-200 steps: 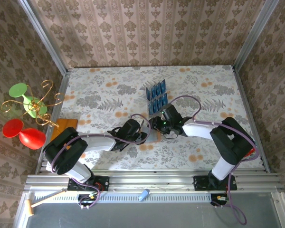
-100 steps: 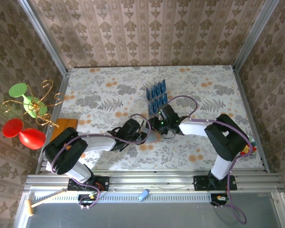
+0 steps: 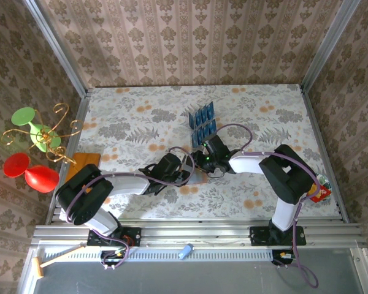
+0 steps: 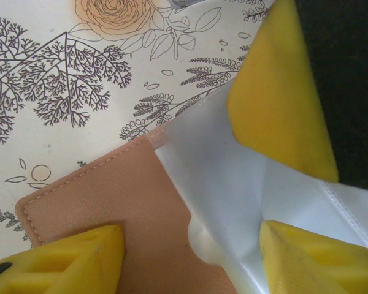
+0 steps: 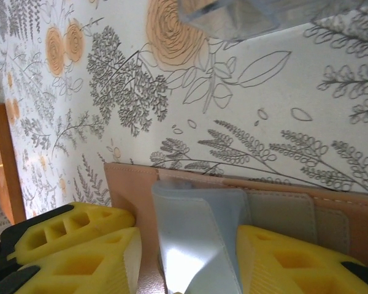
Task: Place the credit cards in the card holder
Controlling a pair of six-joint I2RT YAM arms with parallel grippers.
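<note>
The tan card holder (image 4: pixel 104 202) lies open on the flowered cloth, its clear plastic sleeve (image 4: pixel 233 184) lifted. My left gripper (image 4: pixel 191 237) is open: one yellow finger rests on the leather, the other on the sleeve. My right gripper (image 5: pixel 189 245) is open and straddles the raised sleeve (image 5: pixel 196 239), whose right edge touches one finger. In the top view the left gripper (image 3: pixel 184 172) and right gripper (image 3: pixel 200 163) meet over the card holder (image 3: pixel 199 179), which is mostly hidden. The blue credit cards (image 3: pixel 202 122) stand in a clear rack just behind.
The clear rack's base (image 5: pixel 233 15) sits close beyond the wallet. A flat orange-brown square (image 3: pixel 83 160) lies at the table's left edge, beside a gold stand with green and red pieces (image 3: pixel 34 147). A small red item (image 3: pixel 319 193) is at the right edge.
The right arm has swung left, bringing its gripper slightly nearer the left one over the wallet. The left arm has stayed put.
</note>
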